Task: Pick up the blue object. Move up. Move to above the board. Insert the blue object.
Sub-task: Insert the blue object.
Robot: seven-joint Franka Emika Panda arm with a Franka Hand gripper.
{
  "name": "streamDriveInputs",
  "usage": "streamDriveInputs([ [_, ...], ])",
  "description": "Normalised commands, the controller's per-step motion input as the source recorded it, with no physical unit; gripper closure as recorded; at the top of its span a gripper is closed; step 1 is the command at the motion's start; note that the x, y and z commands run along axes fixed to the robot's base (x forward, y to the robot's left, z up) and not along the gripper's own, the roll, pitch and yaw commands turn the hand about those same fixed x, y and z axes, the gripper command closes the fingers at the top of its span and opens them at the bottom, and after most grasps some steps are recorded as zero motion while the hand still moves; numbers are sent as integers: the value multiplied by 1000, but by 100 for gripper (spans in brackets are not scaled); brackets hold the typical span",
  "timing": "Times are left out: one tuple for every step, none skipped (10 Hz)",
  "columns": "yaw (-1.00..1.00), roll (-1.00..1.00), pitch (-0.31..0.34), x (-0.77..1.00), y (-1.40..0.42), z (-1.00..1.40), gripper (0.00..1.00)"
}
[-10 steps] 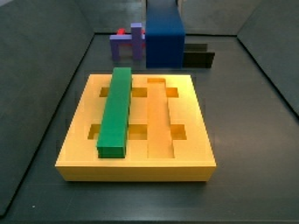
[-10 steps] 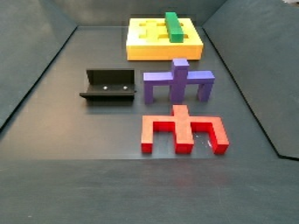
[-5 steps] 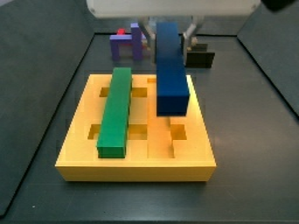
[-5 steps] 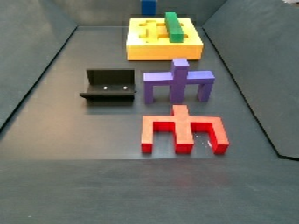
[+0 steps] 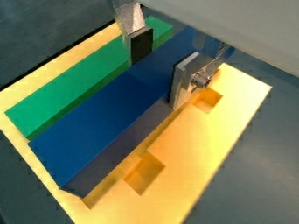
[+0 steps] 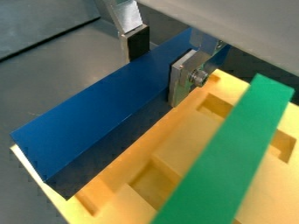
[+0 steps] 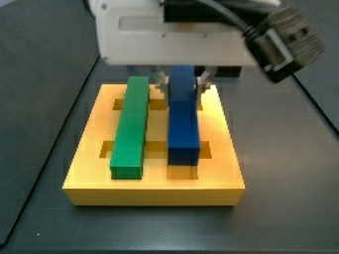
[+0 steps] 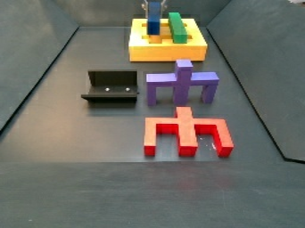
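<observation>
The blue object (image 7: 183, 124) lies level along the right-hand groove of the yellow board (image 7: 153, 189), parallel to the green bar (image 7: 130, 124) in the neighbouring groove. My gripper (image 7: 185, 84) hangs over the board's far half, shut on the blue object near its far end. Both wrist views show the bar (image 5: 105, 131) (image 6: 93, 122) running between the fingers, with the dark pad (image 5: 138, 44) on one side and the silver plate (image 6: 184, 77) on the other. Whether the bar rests fully in the groove I cannot tell. In a side view the gripper (image 8: 155, 11) sits at the board's (image 8: 167, 52) back.
In front of the board stand a purple stand (image 8: 181, 82) and a red piece (image 8: 187, 132). The black fixture (image 8: 110, 86) sits to their left. Dark walls enclose the floor on both sides.
The blue object went from high above the board, staying level, down towards the groove. The gripper came almost straight down over the board with it.
</observation>
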Motion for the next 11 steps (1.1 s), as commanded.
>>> streamDriveInputs([
  [120, 10, -171, -66, -89, -400, 100],
  [126, 0, -126, 86, -126, -434, 100],
  [74, 56, -20, 106, -66, -309, 100],
  [54, 131, 0, 69, -34, -271, 100],
  [86, 190, 0, 0, 0, -211, 100],
  [89, 249, 59, 0, 0, -54, 100],
  [169, 304, 97, 14, 0, 0, 100],
  [220, 311, 113, 69, 0, 0, 100],
  [246, 306, 129, 131, 0, 29, 100],
  [269, 323, 136, 151, 0, 34, 100],
  [240, 300, 129, 163, 0, 0, 100],
])
